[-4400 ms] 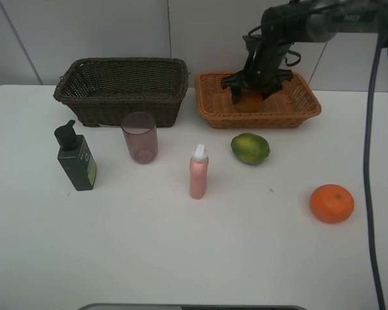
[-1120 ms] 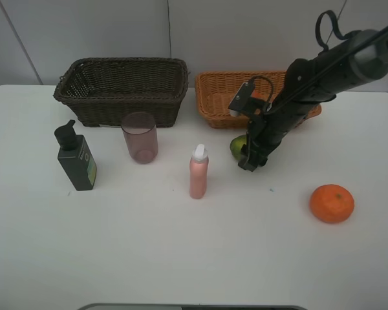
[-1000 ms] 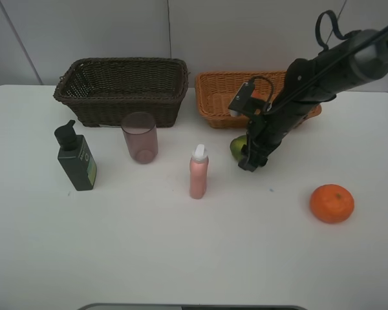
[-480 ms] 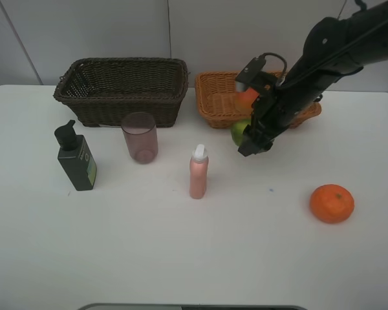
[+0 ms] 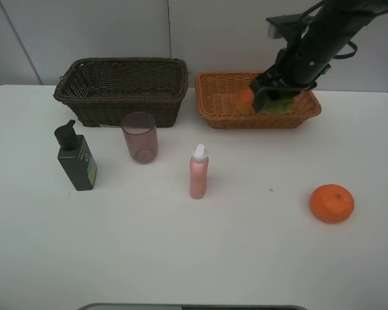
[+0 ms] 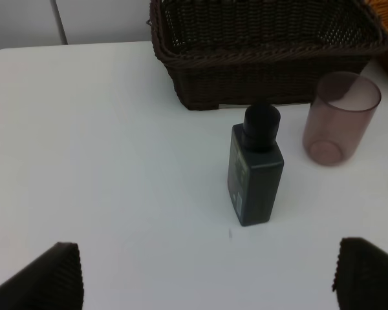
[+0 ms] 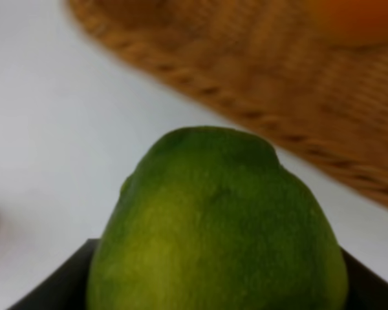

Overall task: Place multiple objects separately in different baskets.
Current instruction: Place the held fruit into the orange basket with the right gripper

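My right gripper is shut on the green fruit, held just above the front of the light orange-brown basket. Up close, the green fruit fills the right wrist view over the basket's rim. A red-orange fruit lies inside that basket. On the table stand the orange, the pink bottle, the purple cup and the dark pump bottle. The dark brown basket is at the back left. My left gripper is open, held high before the pump bottle.
The white table runs wide in front of the bottles. A white wall stands right behind both baskets. The cup stands close to the dark basket's front wall.
My right gripper has lifted the green fruit off the table and carried it back and to the right, over the light basket. Nothing else has moved.
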Available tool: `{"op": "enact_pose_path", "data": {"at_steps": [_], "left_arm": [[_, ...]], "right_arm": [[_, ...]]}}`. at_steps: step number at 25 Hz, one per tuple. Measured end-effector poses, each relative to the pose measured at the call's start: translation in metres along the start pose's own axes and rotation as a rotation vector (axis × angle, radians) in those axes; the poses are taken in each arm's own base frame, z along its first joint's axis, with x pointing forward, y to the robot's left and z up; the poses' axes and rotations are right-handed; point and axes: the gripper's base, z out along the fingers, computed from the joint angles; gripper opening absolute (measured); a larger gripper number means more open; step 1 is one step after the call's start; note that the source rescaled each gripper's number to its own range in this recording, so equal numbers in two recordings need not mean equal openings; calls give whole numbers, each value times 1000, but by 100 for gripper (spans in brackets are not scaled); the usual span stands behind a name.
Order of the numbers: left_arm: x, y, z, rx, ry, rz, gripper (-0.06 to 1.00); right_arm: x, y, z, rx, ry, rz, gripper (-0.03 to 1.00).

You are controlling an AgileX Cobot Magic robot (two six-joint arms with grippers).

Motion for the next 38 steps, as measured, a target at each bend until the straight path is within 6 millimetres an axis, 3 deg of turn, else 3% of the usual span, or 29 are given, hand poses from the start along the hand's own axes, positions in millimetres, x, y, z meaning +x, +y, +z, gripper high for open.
{"op": "enact_pose_path", "data": {"at_steps": [5, 12, 20, 27, 30, 32, 33, 35, 38], "left_arm": [[0, 0, 0, 0, 0, 0, 100], [0, 0, 0, 0, 0, 0, 100], [0, 0, 0, 0, 0, 0, 100], [0, 0, 0, 0, 0, 0, 100], [0, 0, 0, 0, 0, 0, 100], [0, 0, 0, 0, 0, 0, 100], [0, 0, 0, 0, 0, 0, 100], [0, 0, 0, 0, 0, 0, 100], [0, 0, 0, 0, 0, 0, 100]], "right_arm": [[-18, -38, -11, 101, -66, 198, 1], [-40, -75, 27, 176, -58, 381, 1], [-52, -88, 72, 221, -63, 474, 1], [-55, -90, 83, 218, -97, 473, 2], [-55, -90, 84, 217, -99, 473, 13], [-56, -90, 84, 217, -102, 473, 26], [-56, -90, 84, 217, -103, 475, 40], [-55, -90, 84, 218, -96, 476, 56], [-54, -87, 82, 219, -75, 475, 70]]}}
